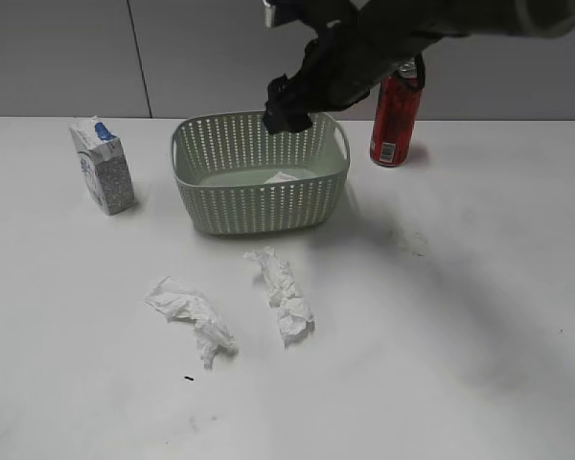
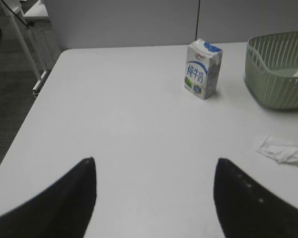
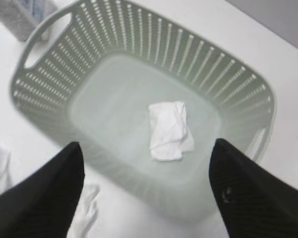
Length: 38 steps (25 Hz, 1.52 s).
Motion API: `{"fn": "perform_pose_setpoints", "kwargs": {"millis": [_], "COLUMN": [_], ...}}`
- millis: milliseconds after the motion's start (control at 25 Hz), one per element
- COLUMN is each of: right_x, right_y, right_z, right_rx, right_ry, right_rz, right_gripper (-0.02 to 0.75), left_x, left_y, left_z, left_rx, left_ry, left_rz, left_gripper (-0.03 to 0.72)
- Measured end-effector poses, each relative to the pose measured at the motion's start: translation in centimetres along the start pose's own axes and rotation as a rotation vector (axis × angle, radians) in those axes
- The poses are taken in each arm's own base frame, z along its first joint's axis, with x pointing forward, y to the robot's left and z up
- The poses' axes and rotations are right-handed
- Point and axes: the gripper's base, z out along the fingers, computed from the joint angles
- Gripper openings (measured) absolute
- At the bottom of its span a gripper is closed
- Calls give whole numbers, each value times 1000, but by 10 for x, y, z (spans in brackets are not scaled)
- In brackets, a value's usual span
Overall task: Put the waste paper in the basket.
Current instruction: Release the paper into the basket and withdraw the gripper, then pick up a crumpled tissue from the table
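The sage-green slotted basket [image 1: 259, 206] stands at the table's back middle. One white paper wad [image 3: 170, 131] lies on its floor, also visible in the exterior view [image 1: 284, 177]. Two more crumpled wads lie on the table in front: one at the left [image 1: 194, 314], one in the middle [image 1: 284, 292]. My right gripper [image 1: 287, 107] hangs open and empty above the basket [image 3: 49, 84], its fingers [image 3: 146, 148] spread. My left gripper [image 2: 155, 161] is open and empty over bare table, out of the exterior view. The basket [image 2: 278, 84] and a wad [image 2: 283, 151] show at its right.
A blue-and-white milk carton [image 1: 103, 165] stands left of the basket, also in the left wrist view [image 2: 202, 69]. A red can [image 1: 395, 117] stands to the right of the basket. The table's left edge [image 2: 25, 129] drops to the floor.
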Motion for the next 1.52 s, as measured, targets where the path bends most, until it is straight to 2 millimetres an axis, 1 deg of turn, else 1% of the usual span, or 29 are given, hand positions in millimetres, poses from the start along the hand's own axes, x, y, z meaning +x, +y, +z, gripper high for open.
{"fn": "perform_pose_setpoints", "kwargs": {"millis": [80,160,280,320,360,440,520,600,640,720,760,840,920,1040,1080,1120,1160,1240,1320,1440,1520], "right_x": [0,8,31,37,43,51,57,64,68,78,82,93,102,119,126,134,142,156,169,189,200], "right_y": [-1,-8,-32,-43,-54,-75,-98,-116,-123,-131,-131,-124,-111,-89,-81,-74,-66,-52,-37,-15,-2], "right_z": [-23,-38,-53,-57,-61,-72,-91,-113,-127,-152,-165,-183,-200,-217,-222,-226,-231,-241,-254,-271,-282], "right_rx": [-20,-35,-41,-36,-28,-3,39,81,104,141,159,172,181,180,182,183,186,192,202,220,243], "right_ry": [66,173,385,431,464,476,457,432,413,392,378,373,353,311,298,295,288,273,248,201,152], "right_rz": [6,13,53,86,126,195,270,335,369,421,437,457,458,468,470,471,471,467,459,444,426], "right_gripper": [588,587,586,585,585,584,584,583,583,583,582,578,574,573,573,573,571,572,572,572,572], "left_x": [-7,-16,-32,-38,-46,-60,-74,-86,-92,-99,-105,-110,-114,-106,-103,-98,-89,-75,-56,-32,-18], "left_y": [-1,-1,0,0,-1,-1,-3,-6,-8,-16,-20,-34,-50,-79,-89,-98,-108,-124,-139,-156,-164], "left_z": [0,6,24,30,38,57,75,100,110,137,150,175,198,236,246,255,267,281,298,313,319], "left_rx": [12,27,58,70,92,131,181,226,251,300,320,370,416,473,486,497,510,533,551,567,576], "left_ry": [-19,7,71,87,108,145,191,277,307,391,417,475,529,630,656,690,745,811,882,956,994], "left_rz": [-11,-27,-47,-39,-37,-46,-49,-18,8,44,61,94,126,211,256,292,329,376,410,448,468], "left_gripper": [538,538,538,538,538,538,538,538,538,538,538,538,538,538,538,539,538,538,538,552,581]}}
